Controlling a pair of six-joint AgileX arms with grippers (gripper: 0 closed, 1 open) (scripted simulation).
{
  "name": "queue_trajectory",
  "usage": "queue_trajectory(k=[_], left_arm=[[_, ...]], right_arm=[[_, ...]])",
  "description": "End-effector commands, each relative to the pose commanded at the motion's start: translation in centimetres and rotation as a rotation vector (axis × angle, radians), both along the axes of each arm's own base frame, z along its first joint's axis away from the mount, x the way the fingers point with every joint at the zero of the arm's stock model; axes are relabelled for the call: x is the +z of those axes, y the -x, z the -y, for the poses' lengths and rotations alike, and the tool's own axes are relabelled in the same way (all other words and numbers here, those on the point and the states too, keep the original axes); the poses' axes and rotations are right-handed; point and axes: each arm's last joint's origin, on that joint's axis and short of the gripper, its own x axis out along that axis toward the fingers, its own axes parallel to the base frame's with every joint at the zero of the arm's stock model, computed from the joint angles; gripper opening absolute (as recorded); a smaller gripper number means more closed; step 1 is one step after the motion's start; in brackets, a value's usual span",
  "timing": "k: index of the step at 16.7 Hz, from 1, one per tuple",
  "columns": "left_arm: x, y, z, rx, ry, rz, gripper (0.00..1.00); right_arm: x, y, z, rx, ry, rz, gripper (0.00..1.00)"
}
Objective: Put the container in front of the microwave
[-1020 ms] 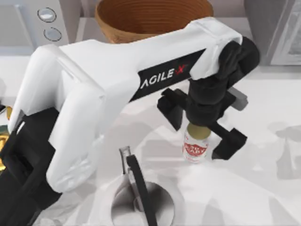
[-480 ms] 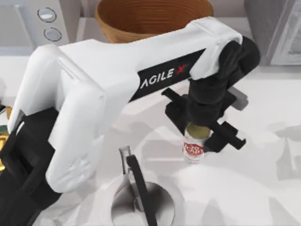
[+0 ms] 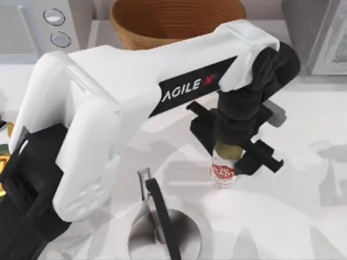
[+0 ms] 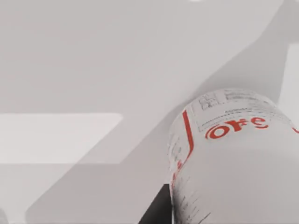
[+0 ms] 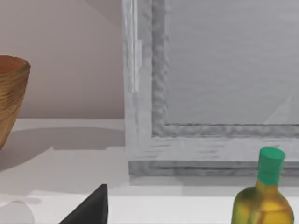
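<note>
From above, we take the microwave [image 3: 40, 24] as our landmark: it sits at the far left corner of the table [image 3: 303, 216], its two round dials facing us. Our left gripper [image 3: 230, 149] is well to the right of it and nearer to us, its fingers closed against the sides of the container [image 3: 224, 167], a small can with a white body, red label and dull gold top. The can stands upright on the table, far from the spot in front of the microwave. So we judge the grasp made and the rest undone: lifting, carrying across to the left, and setting down before the dials all remain. A woven basket [image 3: 176, 21] stands just right of the microwave at the back edge, and a steel pan with a dark handle [image 3: 162, 227] lies nearer to us than the can. The white forearm reads "AGILE X" in white on a black strip, the X in red. The can's label has red and white lettering we cannot read from here.

In the left wrist view, the container [image 4: 238, 158] looms close. Its white body carries a red border line, red letters that look like "ore", and a panel of fine grey print too small to read.

In the right wrist view, we see a darker grey appliance with a patterned door [image 5: 215, 84], a green-capped bottle of yellow liquid [image 5: 264, 196] in front of it, and the basket [image 5: 11, 98] off to one side. A dark tip of our right gripper [image 5: 91, 207] shows at the edge; we cannot tell how its fingers stand.
</note>
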Motion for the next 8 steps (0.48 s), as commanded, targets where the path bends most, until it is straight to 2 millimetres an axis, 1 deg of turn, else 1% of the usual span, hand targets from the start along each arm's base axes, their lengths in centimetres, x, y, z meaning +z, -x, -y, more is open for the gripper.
queue_trajectory(k=[6,8], left_arm=[[-0.04,-0.04,-0.03,0.000,-0.001,-0.001,0.00],[0.40,-0.03,0.02,-0.002,0.000,0.000,0.00]], right_arm=[[0.00,0.00,0.00,0.000,0.000,0.000,1.00],[0.00,0.00,0.00,0.000,0.000,0.000,1.00]])
